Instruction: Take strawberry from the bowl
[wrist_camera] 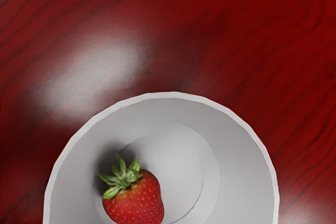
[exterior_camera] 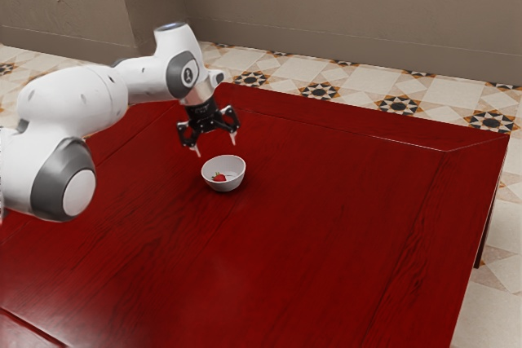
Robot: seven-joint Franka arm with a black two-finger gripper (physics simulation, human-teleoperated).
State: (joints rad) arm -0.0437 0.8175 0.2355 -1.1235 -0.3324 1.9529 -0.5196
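Note:
In the exterior view my gripper (exterior_camera: 216,144) hangs above the table close to the white bowl (exterior_camera: 223,186), its two fingers spread wide with nothing between them. The red strawberry (exterior_camera: 218,178) lies inside the bowl, at its bottom. From the wrist view, the bowl (wrist_camera: 247,182) is seen from above, part of it cut off by the picture's edge. The strawberry (wrist_camera: 137,203), with green leaves on its top, rests toward one side of the bowl's inside. Neither bowl nor strawberry is touched by the gripper.
The dark red wooden table (exterior_camera: 326,226) stretches around the bowl, its raised border running along the far and right sides in the exterior view. Beyond it lies a patterned tile floor (exterior_camera: 351,94) and a plain wall (exterior_camera: 351,14).

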